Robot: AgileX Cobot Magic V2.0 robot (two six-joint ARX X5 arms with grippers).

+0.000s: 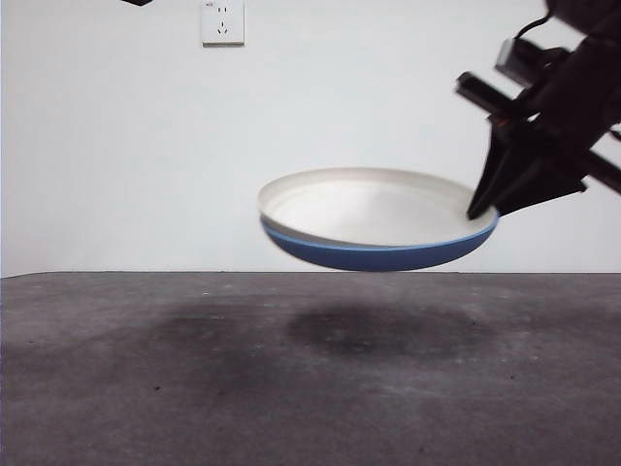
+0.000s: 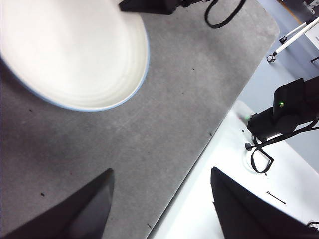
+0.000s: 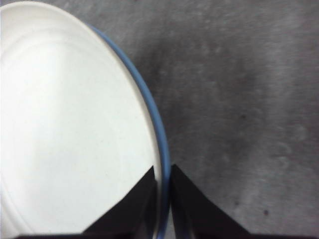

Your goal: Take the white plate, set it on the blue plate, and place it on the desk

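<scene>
We see the shallow cream-white plate [image 1: 374, 209] nested in the glossy blue plate [image 1: 378, 254], both aloft above the dark matte worktop [image 1: 310, 388]; right claw [image 3: 163, 184] pinches both rims at one edge; left claw [image 2: 159, 204] gapes, idle. Single-edge hold: we judge the stack may tilt or slip on descent.

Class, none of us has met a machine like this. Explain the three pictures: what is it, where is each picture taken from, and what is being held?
It is a robot with two arms at a desk. One picture looks level across the desk; the other two come from cameras on each wrist. The right gripper pinches the rims of two stacked plates, the white plate nested in the blue plate, and holds them in the air above their shadow. The left gripper waits, open, holding nothing.
</scene>
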